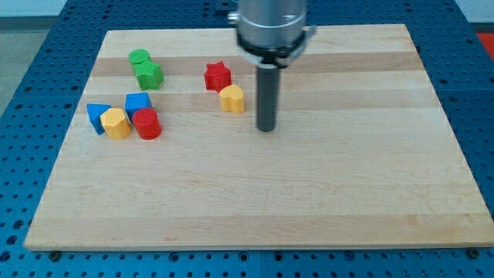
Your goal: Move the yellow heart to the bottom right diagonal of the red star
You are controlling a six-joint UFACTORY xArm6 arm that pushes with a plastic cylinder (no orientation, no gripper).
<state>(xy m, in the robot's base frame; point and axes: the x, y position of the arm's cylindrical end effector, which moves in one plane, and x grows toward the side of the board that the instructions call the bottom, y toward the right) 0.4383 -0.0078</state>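
**A:** Where does the yellow heart [231,99] sit against the red star [218,76]?

**B:** Touching it, or as good as, just below the star and a shade toward the view's right. By my reckoning it is close to the wanted diagonal already, though more under the star than out to its right.

**A:** And my tip [266,127]?

**B:** Out to the right of the star and lower than it, past the heart. So the heart lies toward the view's left and a little up from my tip, near but apart, with bare bench [347,193] between them.

**A:** State of the fingers?

**B:** There are none on this arm (it ends in a plain dark rod), so nothing is spread, pressed together or pinching.

**A:** Which way does the heart point?

**B:** Hard to say. Its rounded side shows toward the view's bottom, and it looks slightly taller than wide, but I cannot make out its point or a firm long axis.

**A:** What does the next move turn on?

**B:** My tip is on the heart's right side, the wrong side for nudging it rightward. I judge it would need to come round to the heart's left.
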